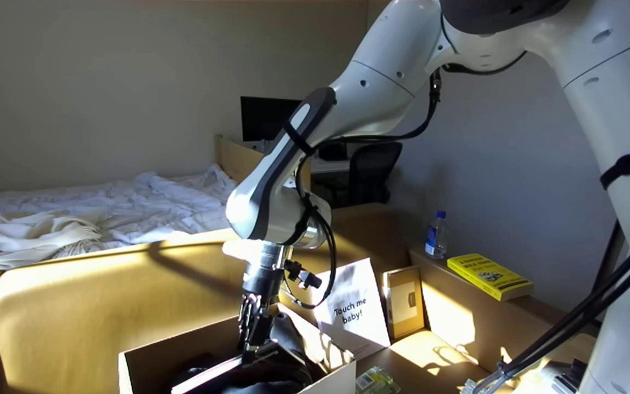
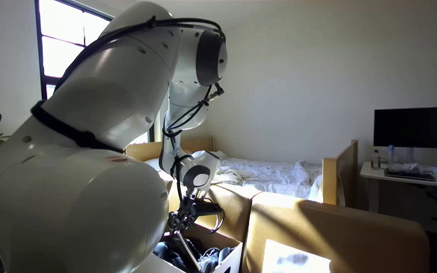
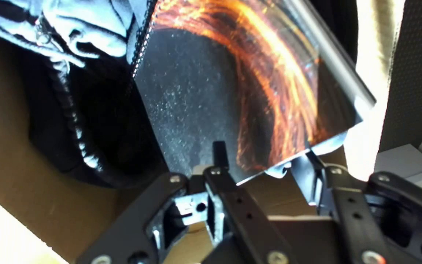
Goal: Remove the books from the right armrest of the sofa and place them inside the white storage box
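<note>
The white storage box (image 1: 342, 380) stands on the tan sofa (image 1: 91, 306). Inside it, a book with a dark cover and fiery orange streaks (image 3: 203, 91) leans tilted on dark clothing. My gripper (image 3: 266, 154) reaches down into the box at this book's near edge. Its fingers (image 3: 220, 154) stand apart, one over the cover and one by the lower edge; whether either touches the book I cannot tell. In an exterior view the same book (image 2: 188, 252) shows edge-on below the gripper (image 2: 175, 229). A yellow book (image 1: 487, 276) lies on the right armrest (image 1: 544, 314).
A water bottle (image 1: 436, 238) stands on the armrest behind the yellow book. A paper sign (image 1: 350, 312) and a brown flat box (image 1: 404, 303) lean at the sofa's back corner. A green packet (image 1: 376, 381) lies beside the storage box. The bed (image 1: 129, 202) is behind the sofa.
</note>
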Robot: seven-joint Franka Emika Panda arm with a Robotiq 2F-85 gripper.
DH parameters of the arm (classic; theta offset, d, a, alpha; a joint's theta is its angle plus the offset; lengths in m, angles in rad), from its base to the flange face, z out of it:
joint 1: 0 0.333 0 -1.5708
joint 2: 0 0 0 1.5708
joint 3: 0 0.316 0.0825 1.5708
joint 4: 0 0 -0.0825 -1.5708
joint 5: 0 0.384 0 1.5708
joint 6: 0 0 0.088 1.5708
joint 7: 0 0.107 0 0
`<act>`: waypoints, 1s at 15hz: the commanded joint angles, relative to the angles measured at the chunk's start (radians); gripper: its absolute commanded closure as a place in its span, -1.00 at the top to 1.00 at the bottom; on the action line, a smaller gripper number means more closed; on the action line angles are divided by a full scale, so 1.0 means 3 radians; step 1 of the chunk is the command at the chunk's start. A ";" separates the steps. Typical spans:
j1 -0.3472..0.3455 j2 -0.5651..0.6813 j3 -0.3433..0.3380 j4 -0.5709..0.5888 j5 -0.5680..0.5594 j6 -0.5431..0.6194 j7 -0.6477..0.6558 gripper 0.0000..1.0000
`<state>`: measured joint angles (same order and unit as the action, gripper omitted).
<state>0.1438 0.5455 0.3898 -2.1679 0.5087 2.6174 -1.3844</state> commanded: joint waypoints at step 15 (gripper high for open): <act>-0.0192 -0.2453 -0.0703 -0.1256 -0.1741 -0.0635 0.1187 1.00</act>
<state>0.0976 -0.0087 0.2441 -2.4231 0.1340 2.5040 -1.1381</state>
